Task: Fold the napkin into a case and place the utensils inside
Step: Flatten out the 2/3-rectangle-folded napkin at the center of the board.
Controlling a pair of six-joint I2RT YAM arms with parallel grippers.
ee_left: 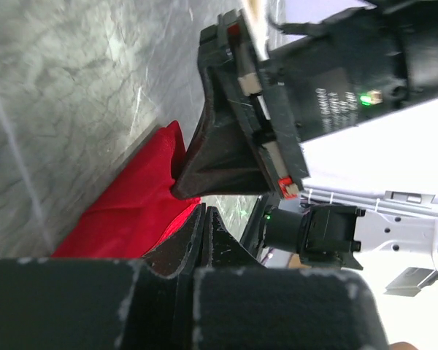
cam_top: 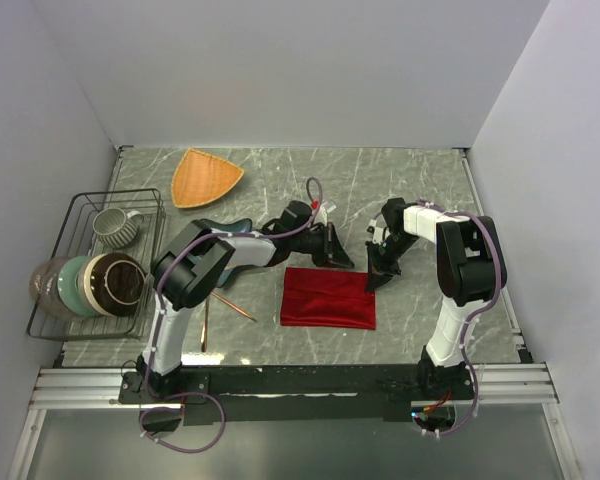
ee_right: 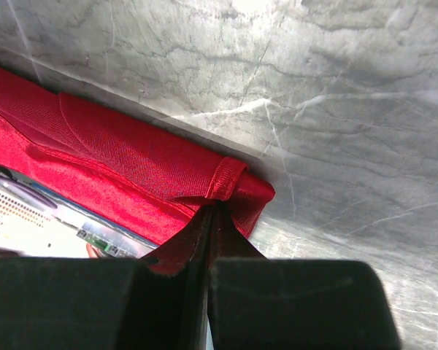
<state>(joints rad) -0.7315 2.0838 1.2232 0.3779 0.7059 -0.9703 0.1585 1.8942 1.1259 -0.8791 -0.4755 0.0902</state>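
The red napkin (cam_top: 326, 298) lies folded into a flat rectangle in the middle of the table. My right gripper (cam_top: 376, 279) is shut on its far right corner; the right wrist view shows the hemmed corner (ee_right: 230, 182) bunched at the closed tips (ee_right: 212, 209). My left gripper (cam_top: 344, 261) is shut just beyond the napkin's far edge, close to the right one. In the left wrist view its tips (ee_left: 203, 213) touch each other beside the cloth (ee_left: 124, 211), and no cloth shows between them. Thin copper utensils (cam_top: 234, 307) lie to the left of the napkin.
An orange triangular plate (cam_top: 207, 177) sits at the back left. A wire rack (cam_top: 42, 300) at the left holds a mug (cam_top: 115, 225) and bowls (cam_top: 92, 285). A blue dish (cam_top: 226, 225) is partly hidden under the left arm. The right gripper's fingers (ee_left: 223, 142) show in the upper part of the left wrist view.
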